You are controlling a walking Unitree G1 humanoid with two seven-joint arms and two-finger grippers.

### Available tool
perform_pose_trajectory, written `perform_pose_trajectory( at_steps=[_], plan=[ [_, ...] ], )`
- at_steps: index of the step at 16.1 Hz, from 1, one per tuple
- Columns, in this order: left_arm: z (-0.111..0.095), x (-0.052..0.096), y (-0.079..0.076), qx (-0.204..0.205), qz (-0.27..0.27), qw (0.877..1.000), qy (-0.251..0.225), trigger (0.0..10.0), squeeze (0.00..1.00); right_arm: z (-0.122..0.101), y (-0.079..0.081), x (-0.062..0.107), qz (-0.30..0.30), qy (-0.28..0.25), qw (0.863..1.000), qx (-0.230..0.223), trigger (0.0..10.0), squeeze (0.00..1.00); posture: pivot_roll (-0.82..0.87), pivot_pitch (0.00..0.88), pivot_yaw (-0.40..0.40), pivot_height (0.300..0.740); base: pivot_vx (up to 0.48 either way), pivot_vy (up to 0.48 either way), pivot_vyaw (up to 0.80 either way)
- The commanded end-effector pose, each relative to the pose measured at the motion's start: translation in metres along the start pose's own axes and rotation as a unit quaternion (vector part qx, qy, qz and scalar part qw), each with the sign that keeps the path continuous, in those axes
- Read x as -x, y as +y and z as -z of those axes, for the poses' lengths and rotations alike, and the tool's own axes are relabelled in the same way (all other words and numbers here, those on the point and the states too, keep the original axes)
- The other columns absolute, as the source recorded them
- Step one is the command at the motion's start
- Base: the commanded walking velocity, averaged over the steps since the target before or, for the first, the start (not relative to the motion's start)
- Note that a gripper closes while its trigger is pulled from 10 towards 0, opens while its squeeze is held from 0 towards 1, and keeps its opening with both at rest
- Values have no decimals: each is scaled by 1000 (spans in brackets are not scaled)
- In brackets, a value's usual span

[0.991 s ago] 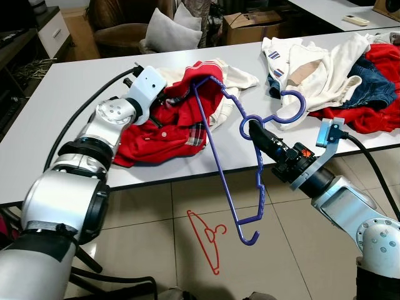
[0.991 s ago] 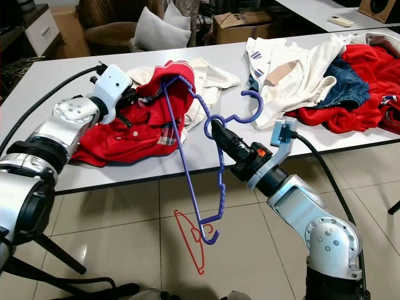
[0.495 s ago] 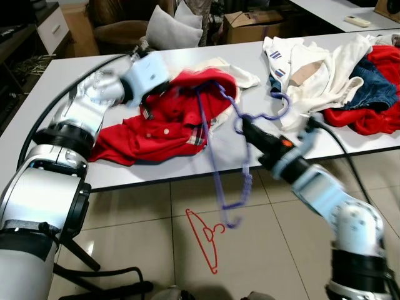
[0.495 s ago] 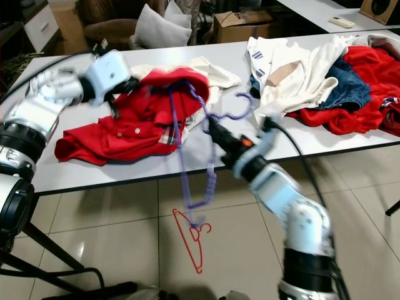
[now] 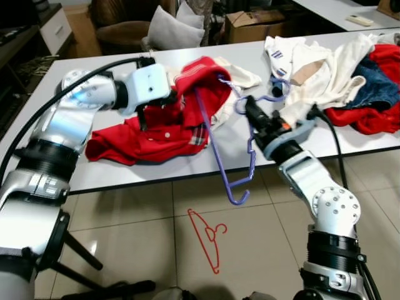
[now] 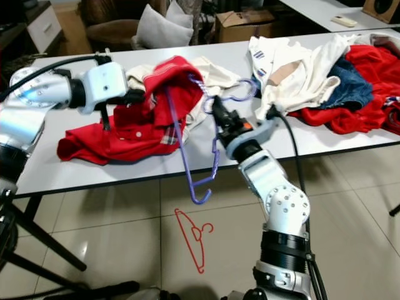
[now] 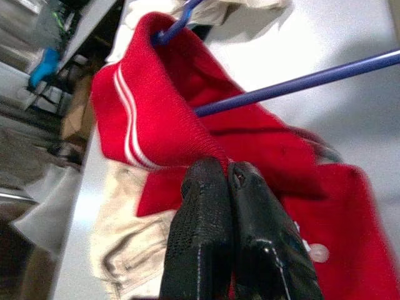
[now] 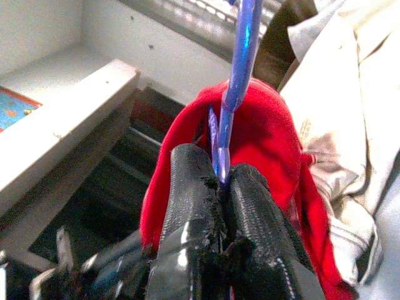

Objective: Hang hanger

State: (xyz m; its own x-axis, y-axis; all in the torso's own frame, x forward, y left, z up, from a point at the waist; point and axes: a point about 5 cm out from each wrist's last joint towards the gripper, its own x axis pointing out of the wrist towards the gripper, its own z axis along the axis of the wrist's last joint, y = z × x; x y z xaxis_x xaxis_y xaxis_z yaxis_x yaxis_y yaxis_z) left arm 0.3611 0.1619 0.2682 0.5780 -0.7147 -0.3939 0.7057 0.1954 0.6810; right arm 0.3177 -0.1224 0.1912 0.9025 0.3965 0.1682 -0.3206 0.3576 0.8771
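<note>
Right pincer (image 8: pixel 220 187) nips blue hanger (image 8: pixel 240 50); left pincer (image 7: pixel 226 181) red shirt (image 7: pixel 156 125).

Nothing readable here tbh. No text, labels, brand names, numbers or signs that I can make out on anything.
</note>
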Motion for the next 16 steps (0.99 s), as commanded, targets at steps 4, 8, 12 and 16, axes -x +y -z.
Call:
perform_pose_trajectory(
  at_steps=[4,8,12,16],
  plan=[
    [-30,-3,-23,56,70,993,-77,0,0,8,-6,-20,20,-29,999,-27,0,0,-182,0,119,710,0,0,0],
    [-42,0,-36,79,114,986,-95,0,0,9,-3,-32,21,-38,999,-23,0,0,-180,0,119,710,0,0,0],
    [12,-10,-18,91,-90,992,13,10000,1000,4,-4,-32,19,-51,998,-10,0,0,-187,0,120,710,0,0,0],
    [37,-10,-35,137,-124,982,30,10000,1000,-2,-8,-29,25,-63,998,-6,0,0,-187,0,120,710,0,0,0]
  ],
)
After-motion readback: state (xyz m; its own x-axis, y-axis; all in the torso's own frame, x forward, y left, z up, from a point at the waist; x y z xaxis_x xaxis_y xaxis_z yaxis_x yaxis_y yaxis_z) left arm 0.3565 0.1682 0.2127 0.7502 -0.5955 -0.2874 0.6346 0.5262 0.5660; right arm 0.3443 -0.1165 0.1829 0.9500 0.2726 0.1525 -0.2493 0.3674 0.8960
